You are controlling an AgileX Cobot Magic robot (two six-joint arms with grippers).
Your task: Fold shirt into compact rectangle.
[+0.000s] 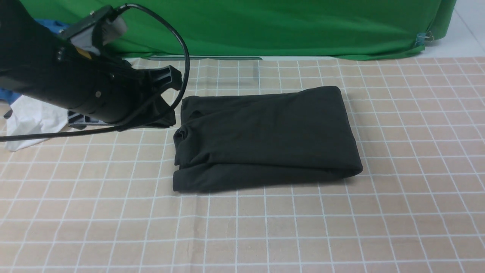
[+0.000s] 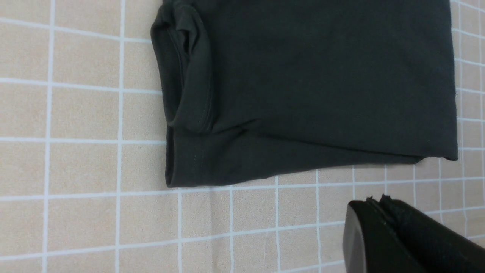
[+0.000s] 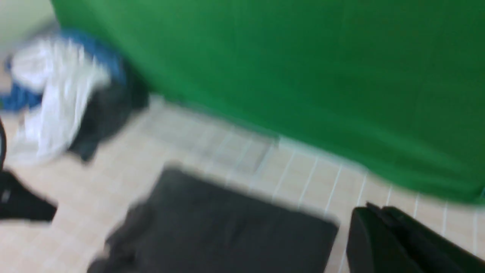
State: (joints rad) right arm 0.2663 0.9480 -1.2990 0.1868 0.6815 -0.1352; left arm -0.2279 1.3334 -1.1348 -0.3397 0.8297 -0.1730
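Checked beige tablecloth [image 1: 265, 235], soft black shirt [image 1: 265, 140] folded into rectangle, left gripper [image 2: 382, 204] and right gripper [image 3: 379, 212] closed, empty

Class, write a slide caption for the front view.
Folded black shirt lies on the checked tablecloth, left arm beside it.

Folded shirt [image 1: 265, 138] lies mid-table | left arm [image 1: 75, 87] at its 10 o'clock | other garments [image 1: 32, 117], seemingly heaped, beyond at 9 o'clock
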